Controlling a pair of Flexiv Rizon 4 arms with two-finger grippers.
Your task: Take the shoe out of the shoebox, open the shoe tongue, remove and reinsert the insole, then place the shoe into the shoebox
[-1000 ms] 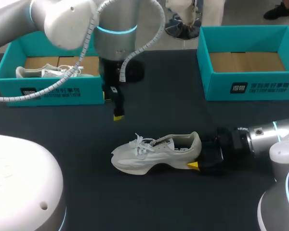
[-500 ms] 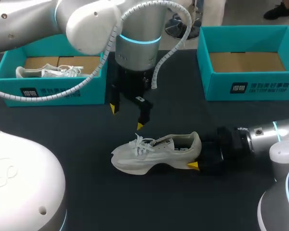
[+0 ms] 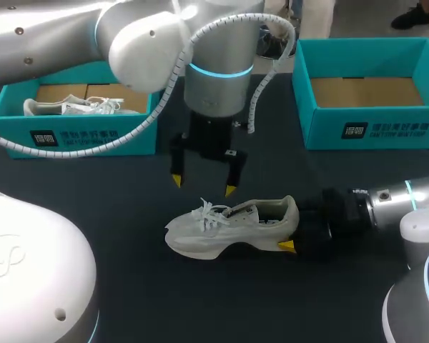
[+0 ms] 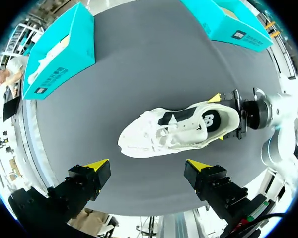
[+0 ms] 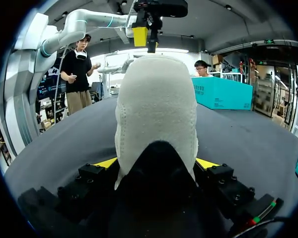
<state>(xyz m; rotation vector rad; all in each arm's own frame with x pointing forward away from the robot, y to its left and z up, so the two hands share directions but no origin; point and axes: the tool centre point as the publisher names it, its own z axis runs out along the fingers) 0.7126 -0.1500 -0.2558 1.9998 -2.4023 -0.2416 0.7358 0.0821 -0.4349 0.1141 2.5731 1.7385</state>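
A white shoe (image 3: 225, 227) lies on its sole in the middle of the dark table, toe pointing left. My right gripper (image 3: 294, 227) is shut on its heel from the right; in the right wrist view both yellow fingertips (image 5: 107, 162) press the sides of the heel (image 5: 156, 104). My left gripper (image 3: 204, 186) hangs open just behind and above the laces, touching nothing. From the left wrist view the shoe (image 4: 179, 130) lies ahead of the spread left gripper (image 4: 148, 164), with its dark insole showing in the opening.
A teal shoebox (image 3: 79, 136) at the back left holds a second white shoe (image 3: 71, 107). Another teal shoebox (image 3: 372, 128) at the back right shows only its cardboard floor. Bare dark tabletop (image 3: 222, 293) stretches in front of the shoe.
My left arm has swung right and toward the shoe, turning its wrist so both fingers now stand over the laces. The right gripper and the shoe have not moved.
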